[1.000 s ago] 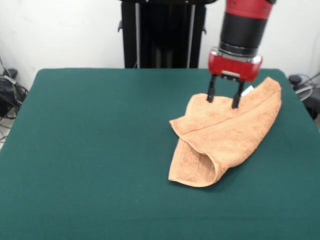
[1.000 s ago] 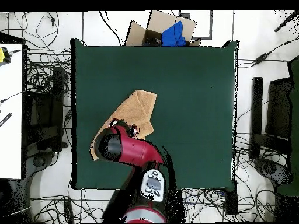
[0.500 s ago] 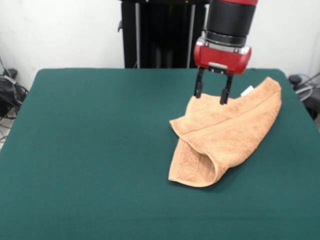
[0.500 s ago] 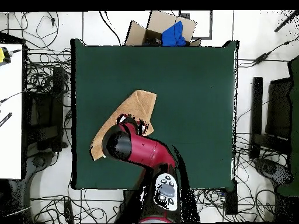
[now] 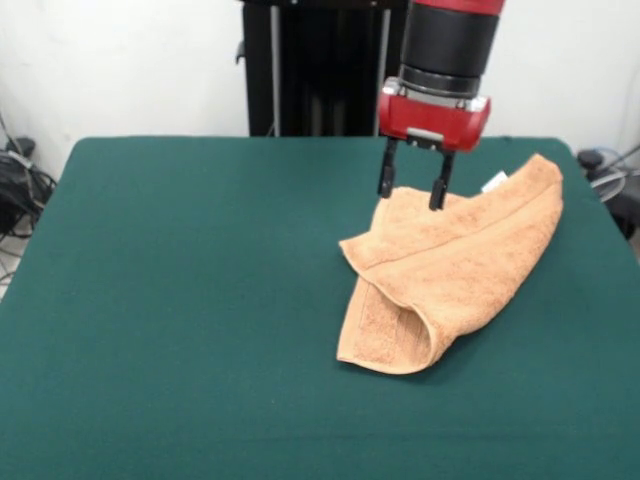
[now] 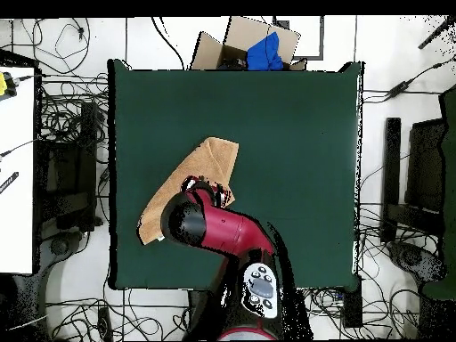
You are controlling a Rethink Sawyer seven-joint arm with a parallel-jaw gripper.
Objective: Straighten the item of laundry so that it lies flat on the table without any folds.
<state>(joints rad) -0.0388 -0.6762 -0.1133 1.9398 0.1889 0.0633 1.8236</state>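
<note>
Towel (image 5: 455, 265), one item, orange-tan, lies on the green desk (image 5: 180, 300) toward the right side in the front view, running diagonally from a far right corner down to a nearer folded end. It is not flat: the front view shows one layer doubled over another, with a rounded fold at the near end and a border band visible on the lower layer. A small white tag (image 5: 494, 182) shows at the far edge near the towel's upper right corner; the overhead view shows this tag as a small white spot at the towel's lower end. One gripper (image 5: 410, 188), black fingers under a red housing, hangs over the towel's far left edge with its two fingers apart and nothing between them; whether the tips touch the cloth cannot be told from the front view. In the overhead view the towel (image 6: 191, 178) appears as a slanted strip in the left half of the desk (image 6: 294, 134), its lower end close to the desk's left edge, and the red arm (image 6: 223, 233) covers part of its middle, so the gripper's tips are largely hidden there. The overhead view alone shows the surroundings: one cardboard box (image 6: 245, 40) holding a blue item (image 6: 264, 53) beyond the desk's top edge, many cables (image 6: 67, 134) on the floor on all sides, and one white surface (image 6: 16, 169) at the left edge. The front view alone shows the fold's height and layering.
</note>
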